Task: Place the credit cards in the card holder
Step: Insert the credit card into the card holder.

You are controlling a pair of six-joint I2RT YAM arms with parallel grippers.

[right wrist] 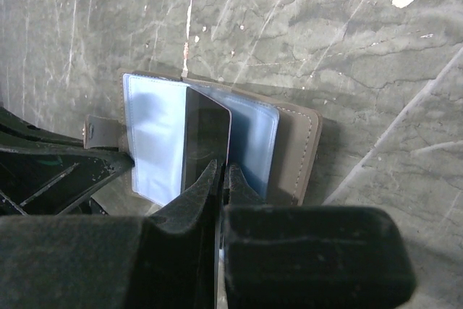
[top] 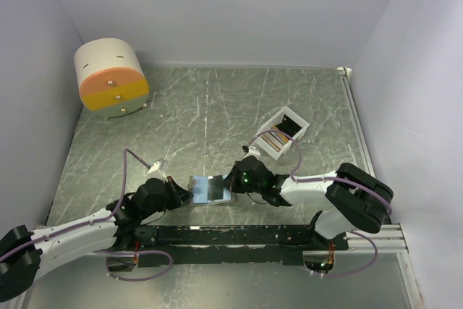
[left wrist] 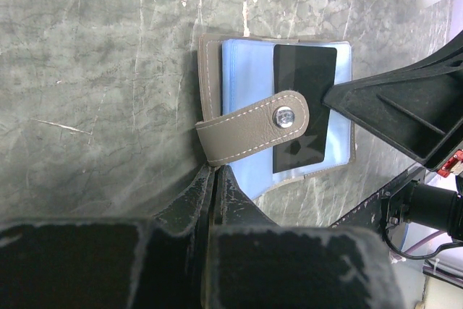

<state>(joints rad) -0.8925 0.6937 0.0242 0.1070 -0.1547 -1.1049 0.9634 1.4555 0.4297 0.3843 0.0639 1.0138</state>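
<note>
Seen from above, a grey marbled desk (top: 217,106) sits between pale walls. At about ten o'clock, far from everything else, a round cream-and-orange drum (top: 108,70) stands upright.

The left arm comes in from seven o'clock. Its left pincer (top: 179,195) rests at the nine o'clock edge of the card holder (top: 208,187). The card holder lies open and flat on the desk, near the six o'clock edge and between the two arms. In the left wrist view the fingers are pressed together with no gap. They pinch the taupe cover edge of the card holder, just beside the point where the snap tab (left wrist: 249,134) folds over the edge. The tab lies across the light blue inside, and its metal stud rests on top of a dark card (left wrist: 304,85).

That dark card lies over the blue sleeves. From the wrist views it is not clear whether it sits inside a sleeve or on top of one.

The right pincer (top: 233,179) meets the card holder from three o'clock. In the right wrist view its fingers are closed tight on the near edge of the dark card. The blue sleeves spread to either side, and the taupe cover shows beyond them on the right.

At about two o'clock from the card holder, apart from it, sits a white tray (top: 292,140) turned at an angle. Inside it lie several striped, reddish and pale cards (top: 273,137), and one end of the tray is dark. The right arm bends back from there toward five o'clock.
</note>
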